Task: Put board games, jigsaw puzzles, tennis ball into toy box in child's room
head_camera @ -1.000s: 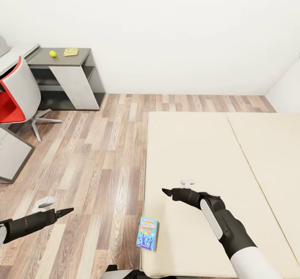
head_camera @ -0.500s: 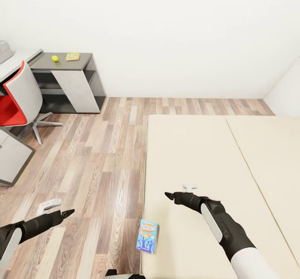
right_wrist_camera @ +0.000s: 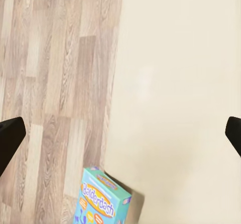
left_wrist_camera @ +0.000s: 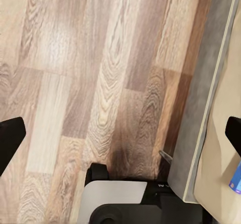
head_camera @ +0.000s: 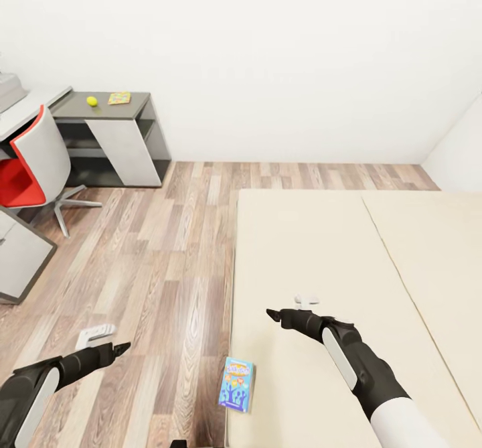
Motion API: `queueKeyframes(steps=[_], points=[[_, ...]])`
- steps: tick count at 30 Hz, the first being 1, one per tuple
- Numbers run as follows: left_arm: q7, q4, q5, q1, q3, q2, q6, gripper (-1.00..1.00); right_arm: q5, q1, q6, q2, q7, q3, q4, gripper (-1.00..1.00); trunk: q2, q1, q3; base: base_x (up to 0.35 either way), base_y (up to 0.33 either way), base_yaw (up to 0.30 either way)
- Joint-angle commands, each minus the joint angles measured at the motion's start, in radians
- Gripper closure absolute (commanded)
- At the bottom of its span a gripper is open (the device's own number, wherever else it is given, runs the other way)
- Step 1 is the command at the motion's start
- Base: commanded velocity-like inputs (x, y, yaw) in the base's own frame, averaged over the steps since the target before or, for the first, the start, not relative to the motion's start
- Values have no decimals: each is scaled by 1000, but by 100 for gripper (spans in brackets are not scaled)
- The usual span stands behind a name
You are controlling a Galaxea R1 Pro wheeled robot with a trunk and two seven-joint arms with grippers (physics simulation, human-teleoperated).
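A small blue printed game box point(head_camera: 236, 384) leans at the beige mattress bed's point(head_camera: 321, 247) near edge. Both pincers, left point(head_camera: 124, 347) and right point(head_camera: 270, 313), hang open and empty beside it, probably readying a pickup.

At lower centre a blue board game point(head_camera: 236, 384) printed with orange lettering rests on the plain beige bed point(head_camera: 348, 247), beside brown wood-plank floor point(head_camera: 161, 260), while upper left hold a yellow-green tennis ball point(head_camera: 92, 101), a multicoloured jigsaw puzzle point(head_camera: 120, 98) and a red-and-grey chair point(head_camera: 30, 160).

Toy box point(head_camera: 8, 86) half off-frame.
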Motion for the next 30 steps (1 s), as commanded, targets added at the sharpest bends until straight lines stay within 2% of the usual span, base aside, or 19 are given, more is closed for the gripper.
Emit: queueKeyframes(steps=[1, 15, 30], points=[[-1, 6, 2, -1, -1, 0, 4, -100, -4, -1, 5, -1, -1, 2, -1, -100, -2, 1, 0, 0, 0, 0], [16, 65, -1, -10, -9, -2, -7, -100, -4, -1, 3, -2, -6, 2, 0, -100, -2, 1, 24, 0, 0, 0], [97, 148, -1, -27, -33, -4, -89, -100, -4, -1, 3, -2, -7, 2, 1, -100, -2, 1, 49, 0, 0, 0]])
